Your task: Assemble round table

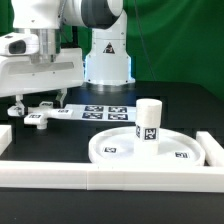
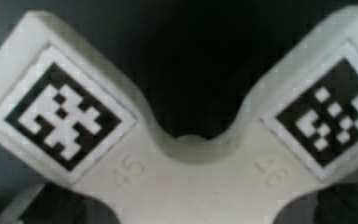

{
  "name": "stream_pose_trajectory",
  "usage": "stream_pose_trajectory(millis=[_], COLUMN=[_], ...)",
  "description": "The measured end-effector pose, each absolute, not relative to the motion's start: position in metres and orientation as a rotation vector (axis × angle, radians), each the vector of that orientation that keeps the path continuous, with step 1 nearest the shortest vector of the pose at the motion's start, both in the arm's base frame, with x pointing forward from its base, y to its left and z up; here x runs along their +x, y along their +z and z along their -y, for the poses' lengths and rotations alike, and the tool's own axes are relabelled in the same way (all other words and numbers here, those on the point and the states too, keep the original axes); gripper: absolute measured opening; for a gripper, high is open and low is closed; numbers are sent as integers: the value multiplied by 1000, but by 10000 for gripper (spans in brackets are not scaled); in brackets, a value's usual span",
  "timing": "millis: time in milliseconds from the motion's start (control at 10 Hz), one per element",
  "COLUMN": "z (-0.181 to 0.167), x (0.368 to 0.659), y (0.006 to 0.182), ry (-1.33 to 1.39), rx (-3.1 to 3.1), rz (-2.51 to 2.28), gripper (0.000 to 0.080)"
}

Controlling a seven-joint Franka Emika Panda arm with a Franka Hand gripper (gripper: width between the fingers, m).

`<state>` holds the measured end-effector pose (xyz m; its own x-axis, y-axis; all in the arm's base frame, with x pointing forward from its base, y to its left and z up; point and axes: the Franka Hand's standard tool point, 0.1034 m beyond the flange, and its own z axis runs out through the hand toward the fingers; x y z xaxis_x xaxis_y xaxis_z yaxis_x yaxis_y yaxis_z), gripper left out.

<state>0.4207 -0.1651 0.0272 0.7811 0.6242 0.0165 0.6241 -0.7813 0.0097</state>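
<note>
Hovering over cross-shaped foot (image 1: 42, 117), gripper (image 1: 30, 102) jaws spread wide, nothing clamped. Leg (image 1: 148, 122) already upright on round disc (image 1: 125, 152), apparently mounted. Foot, beside marker board (image 1: 100, 112), not yet fitted.

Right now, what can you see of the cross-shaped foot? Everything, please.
The cross-shaped foot is white, plastic-looking, with arms spreading from a hub; the wrist view shows two arms in a V, each bearing a black-and-white square tag. It lies flat on the black table at the exterior view's left, beside the marker board, apart from the round disc. The open gripper hangs over it; contact cannot be told.
</note>
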Motion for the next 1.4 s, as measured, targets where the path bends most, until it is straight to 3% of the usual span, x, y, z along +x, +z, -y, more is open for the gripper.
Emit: stream_pose_trajectory(millis=[400, 500, 800, 1100, 1400], z=[168, 168, 164, 129, 68], x=[416, 416, 419, 431, 455], y=[22, 22, 29, 55, 96], ry=[14, 14, 17, 6, 29], rx=[2967, 2967, 2977, 3048, 3113], rz=[-1035, -1034, -1033, -944, -774], gripper=[621, 445, 445, 445, 445])
